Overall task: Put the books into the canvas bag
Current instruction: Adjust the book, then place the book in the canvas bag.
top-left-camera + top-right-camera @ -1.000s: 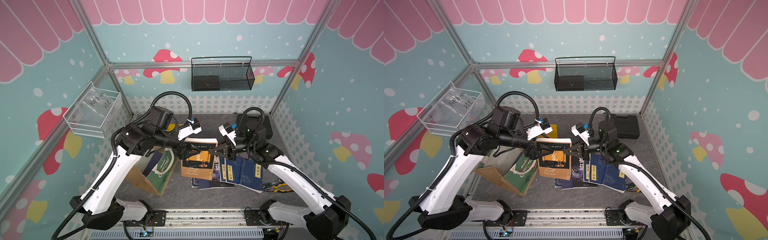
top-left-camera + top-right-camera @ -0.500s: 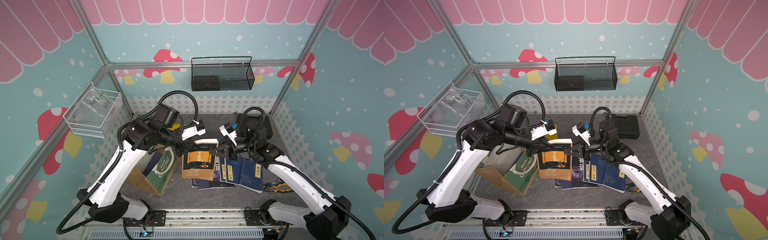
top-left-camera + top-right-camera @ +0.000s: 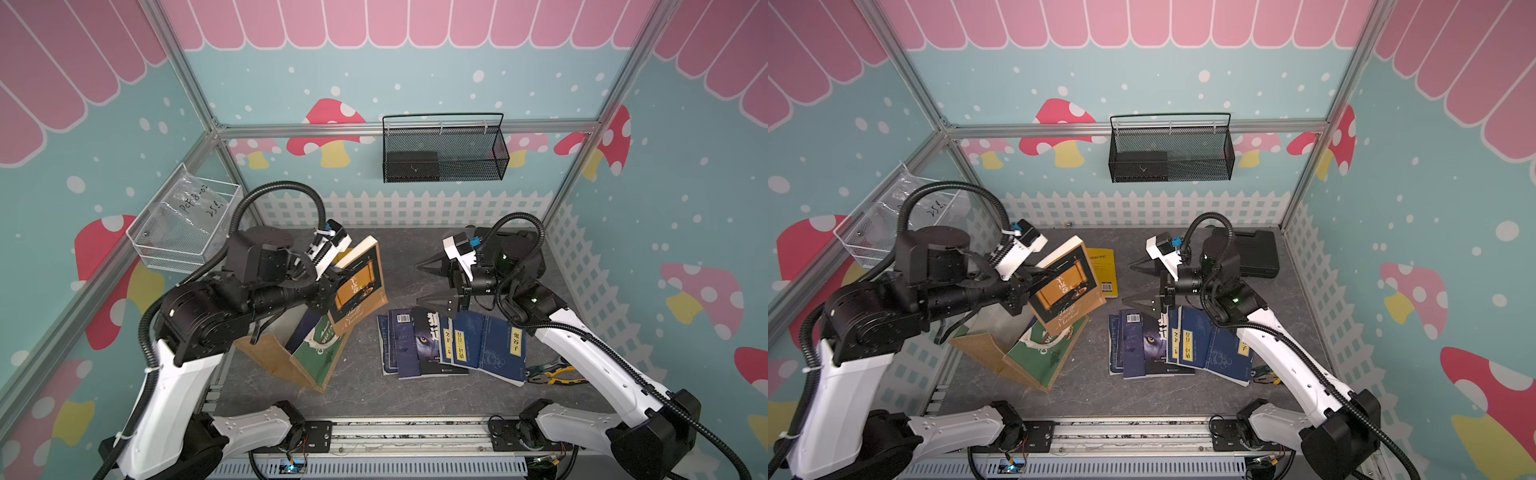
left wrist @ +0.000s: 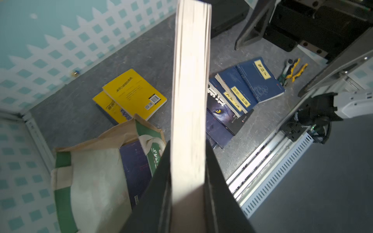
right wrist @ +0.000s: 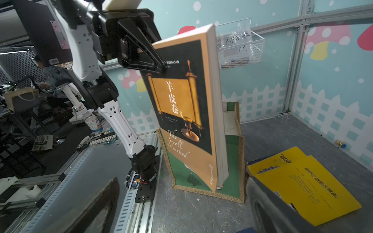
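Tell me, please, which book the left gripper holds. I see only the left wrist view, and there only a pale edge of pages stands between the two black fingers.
Observer: The left gripper is shut on the dark brown paperback with a gold scroll panel. The right wrist view shows its front cover, printed "The Scroll Marked".
Operator: Thank you. Is this book inside its target, or outside?
Observer: Outside. In the right wrist view the whole book hangs in front of the tan jute bag with a green front panel and covers part of that panel.
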Available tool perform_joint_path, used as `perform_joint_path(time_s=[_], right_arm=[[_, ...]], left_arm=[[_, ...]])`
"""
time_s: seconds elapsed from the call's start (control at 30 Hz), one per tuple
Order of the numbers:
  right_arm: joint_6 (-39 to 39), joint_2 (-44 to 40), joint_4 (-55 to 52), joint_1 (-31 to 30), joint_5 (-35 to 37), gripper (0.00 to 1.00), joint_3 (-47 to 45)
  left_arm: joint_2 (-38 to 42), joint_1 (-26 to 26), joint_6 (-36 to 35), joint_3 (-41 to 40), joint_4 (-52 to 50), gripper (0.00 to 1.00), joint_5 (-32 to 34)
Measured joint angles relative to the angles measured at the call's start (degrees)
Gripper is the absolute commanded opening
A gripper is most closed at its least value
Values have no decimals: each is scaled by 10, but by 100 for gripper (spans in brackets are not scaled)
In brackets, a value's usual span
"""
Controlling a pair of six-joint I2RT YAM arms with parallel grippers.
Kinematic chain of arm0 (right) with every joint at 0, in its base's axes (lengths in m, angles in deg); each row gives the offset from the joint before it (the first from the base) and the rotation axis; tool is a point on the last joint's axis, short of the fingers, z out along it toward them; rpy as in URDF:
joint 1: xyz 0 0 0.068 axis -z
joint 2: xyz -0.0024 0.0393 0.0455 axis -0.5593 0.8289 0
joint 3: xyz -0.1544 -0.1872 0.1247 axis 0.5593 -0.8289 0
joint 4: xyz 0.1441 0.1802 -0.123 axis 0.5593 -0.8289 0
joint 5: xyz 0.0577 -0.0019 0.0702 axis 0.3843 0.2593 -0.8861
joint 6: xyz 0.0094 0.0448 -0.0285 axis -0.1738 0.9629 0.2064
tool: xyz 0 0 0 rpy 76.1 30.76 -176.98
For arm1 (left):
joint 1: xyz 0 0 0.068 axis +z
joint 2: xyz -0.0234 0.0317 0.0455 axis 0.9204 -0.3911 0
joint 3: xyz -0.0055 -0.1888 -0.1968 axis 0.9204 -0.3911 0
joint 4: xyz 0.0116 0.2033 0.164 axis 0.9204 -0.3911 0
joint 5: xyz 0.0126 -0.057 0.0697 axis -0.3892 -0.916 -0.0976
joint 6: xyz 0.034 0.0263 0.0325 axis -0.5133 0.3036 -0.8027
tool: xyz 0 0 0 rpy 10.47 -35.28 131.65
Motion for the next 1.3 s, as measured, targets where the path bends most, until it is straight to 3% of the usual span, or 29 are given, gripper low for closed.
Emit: perform_joint_path(time_s=[0.23,0.4,0.6,0.97,1.13,1.3], right_arm=[[1,23,0,14,41,99,0],[1,24,0,15,56,100,0],[1,26,0,15,70,99,0],[1,29,0,17,77,100,-5],[3,30,0,17,78,100,-9],[3,30,0,17,82,100,-17]], left_arm=[[96,0,60,-36,2,0,190],[146,0,50,-61,10,0,259],[141,0,48,-88,25,0,330],[139,23,97,-188,43,0,362],[143,90,155,-233,69,0,344],[144,119,237,-293,98,0,324]])
